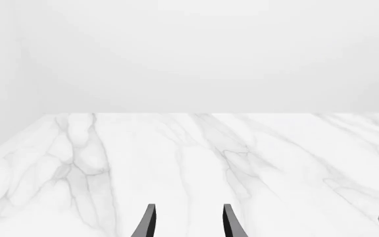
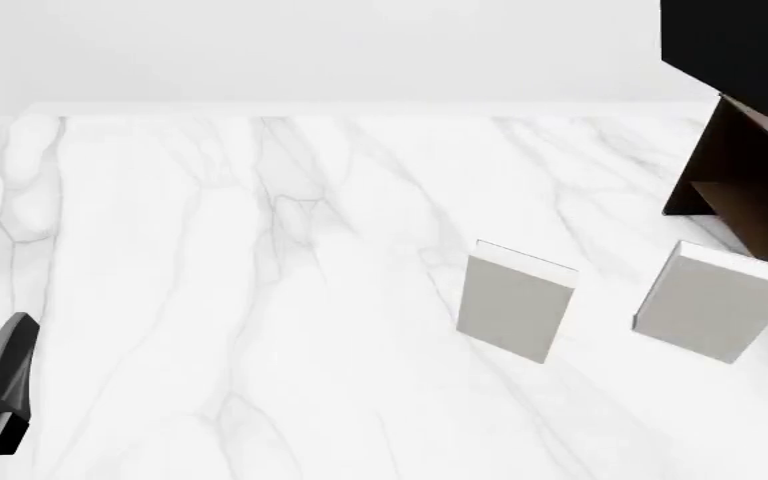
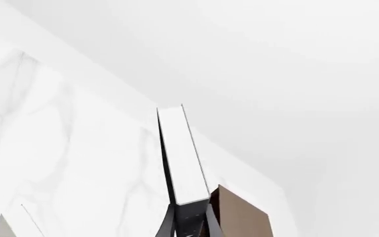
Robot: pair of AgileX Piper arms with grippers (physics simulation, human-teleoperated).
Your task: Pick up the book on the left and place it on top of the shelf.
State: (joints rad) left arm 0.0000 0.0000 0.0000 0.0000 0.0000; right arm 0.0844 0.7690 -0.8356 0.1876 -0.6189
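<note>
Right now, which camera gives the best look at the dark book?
The right wrist view: the book runs out from the right claw, shut on it, with its white page edge plain to see. The front view shows only part of its black cover, cut by the frame's top right corner above the shelf. The left wrist view doesn't show it.
</note>
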